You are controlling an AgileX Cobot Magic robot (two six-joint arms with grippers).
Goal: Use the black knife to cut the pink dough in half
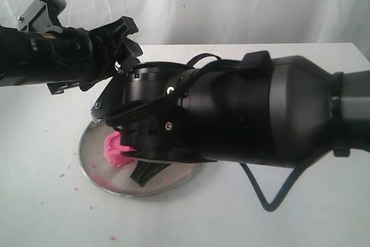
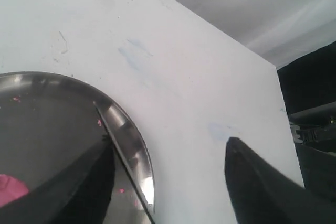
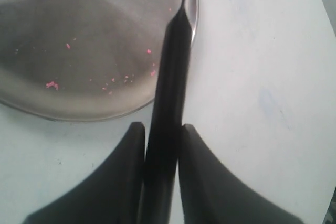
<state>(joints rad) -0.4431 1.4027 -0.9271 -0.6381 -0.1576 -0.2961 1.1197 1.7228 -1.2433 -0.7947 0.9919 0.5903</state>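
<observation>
Right gripper [image 3: 161,145] pinches the slim black knife [image 3: 169,93] beside the round steel plate's [image 3: 79,109] rim; left gripper [image 2: 168,166] gapes wide. The blade may catch that rim, missing the bright pink dough [image 1: 117,150].

Round steel plate [image 1: 92,163] on white table [image 1: 52,218], scattered pink crumbs [image 3: 51,84] inside plate and on tabletop, white curtain [image 1: 231,4] behind

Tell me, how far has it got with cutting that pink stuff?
Done: the right pincer is shut on the black knife, its blade reaching over the steel plate. In hand: bringing the knife toward the pink dough, which looks like one lump. The left pincer hangs open beside the plate. Left: the cut itself.
</observation>
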